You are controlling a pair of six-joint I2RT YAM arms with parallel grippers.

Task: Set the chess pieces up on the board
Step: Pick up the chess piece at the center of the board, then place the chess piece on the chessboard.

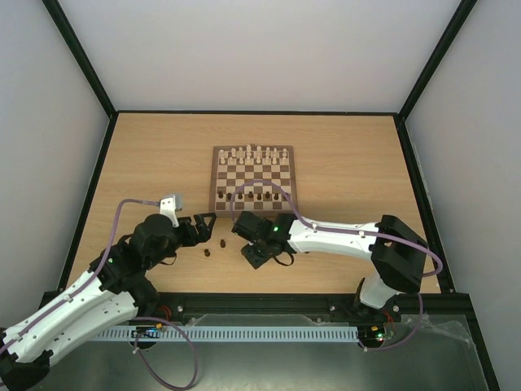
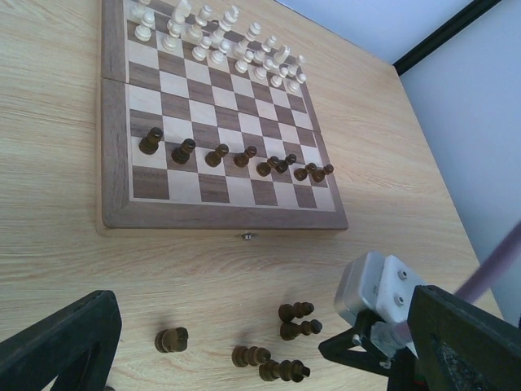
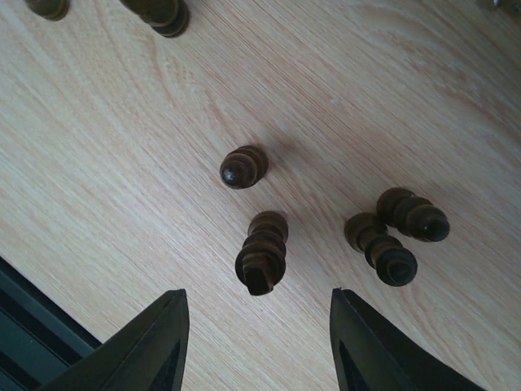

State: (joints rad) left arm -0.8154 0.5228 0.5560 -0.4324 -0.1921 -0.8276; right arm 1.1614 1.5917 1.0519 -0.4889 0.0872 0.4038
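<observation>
The light wooden desk (image 1: pixel 146 163) carries the board (image 1: pixel 254 175) toward its far side, with the cream chessmen (image 1: pixel 254 152) ranked along the far edge. A row of dark pawns (image 2: pixel 216 155) stands on the second rank from the near edge, and the nearest rank is bare. Both arms reach in over the strip of desk just in front of the board's near edge. The left hand (image 1: pixel 203 224) comes from the left with its fingers wide apart and nothing between them. The right hand (image 3: pixel 256 297) comes from the right, its fingers likewise apart and empty. The remaining chess pieces (image 2: pixel 281 346) lie scattered on the desk between the two hands, off the board. The right hand appears the nearer and hangs almost directly over them. In the right wrist view one piece (image 3: pixel 262 248) stands upright just ahead of the open fingers and roughly centred between them. Its long axis points up from the desk, so a straight descent would probably let the fingers close across its waist. An upright-looking piece (image 3: pixel 242 167) stands just beyond it, and a pair stands upright off to the right, near enough to be nudged.
</observation>
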